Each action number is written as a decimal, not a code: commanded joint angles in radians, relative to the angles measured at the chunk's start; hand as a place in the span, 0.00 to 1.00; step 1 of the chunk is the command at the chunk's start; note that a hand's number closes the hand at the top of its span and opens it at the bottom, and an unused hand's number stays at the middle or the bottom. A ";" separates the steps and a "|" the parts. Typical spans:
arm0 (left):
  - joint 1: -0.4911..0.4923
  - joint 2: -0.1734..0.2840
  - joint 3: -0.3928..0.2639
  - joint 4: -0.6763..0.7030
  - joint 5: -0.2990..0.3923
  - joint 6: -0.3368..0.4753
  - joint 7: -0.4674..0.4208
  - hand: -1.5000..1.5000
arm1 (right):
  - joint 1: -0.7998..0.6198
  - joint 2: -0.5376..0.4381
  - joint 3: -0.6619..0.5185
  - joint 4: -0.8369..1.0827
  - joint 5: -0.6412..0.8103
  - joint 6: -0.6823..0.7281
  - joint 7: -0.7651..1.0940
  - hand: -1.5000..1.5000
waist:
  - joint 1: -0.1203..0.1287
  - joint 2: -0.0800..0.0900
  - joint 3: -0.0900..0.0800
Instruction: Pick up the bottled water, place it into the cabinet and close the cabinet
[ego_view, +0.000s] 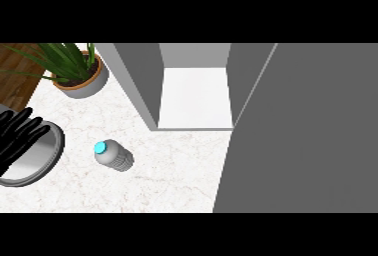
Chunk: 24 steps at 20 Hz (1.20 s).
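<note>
The bottled water, a small clear bottle with a blue cap, stands on the white marble counter left of centre. The grey cabinet stands open behind it, showing a white inner floor. Its open door fills the right side of the view. My left hand shows at the left edge with black fingers straight, resting well left of the bottle. The right hand is out of view.
A potted green plant sits at the back left near a wooden strip. A round metal pot lies under my left hand at the left edge.
</note>
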 joint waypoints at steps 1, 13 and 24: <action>-0.025 -0.069 -0.044 0.012 -0.107 0.016 -0.009 0.00 | -0.017 -0.005 0.065 -0.078 0.133 -0.028 0.058 0.00 | 0.000 0.000 0.000; -0.150 -0.119 -0.023 0.427 -0.430 -0.088 -0.232 0.00 | -0.060 -0.048 0.105 -0.113 0.164 -0.094 0.128 0.00 | -0.012 0.001 -0.002; -0.267 -0.164 -0.062 0.803 -0.696 -0.076 -0.518 0.00 | -0.095 -0.077 0.101 -0.090 0.140 -0.129 0.143 0.00 | -0.009 0.002 -0.001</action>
